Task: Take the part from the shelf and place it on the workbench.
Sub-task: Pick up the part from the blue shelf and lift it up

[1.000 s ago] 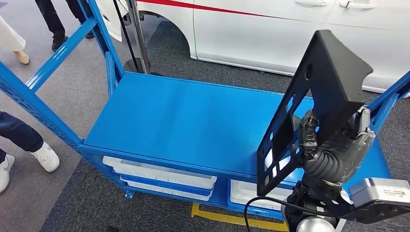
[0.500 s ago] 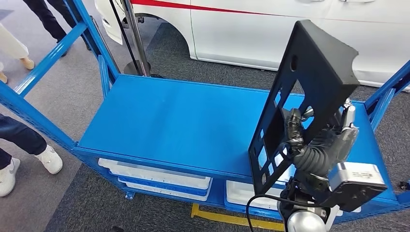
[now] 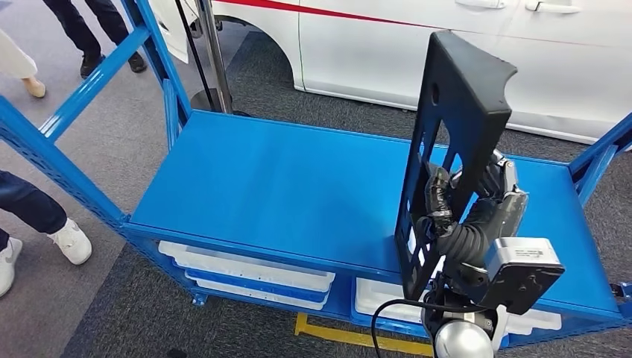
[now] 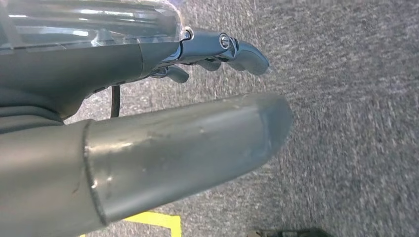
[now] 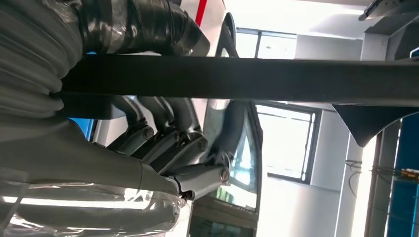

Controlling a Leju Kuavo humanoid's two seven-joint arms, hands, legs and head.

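One right hand has its fingers wrapped around the big flat black metal part (standing tall over the blue metal shelf), so a wobble might tip it loose.

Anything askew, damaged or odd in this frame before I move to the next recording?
Nothing stands out. The right hand holds the black part upright above the blue shelf; no damage shows on it. The left hand hangs over grey carpet, holding nothing.
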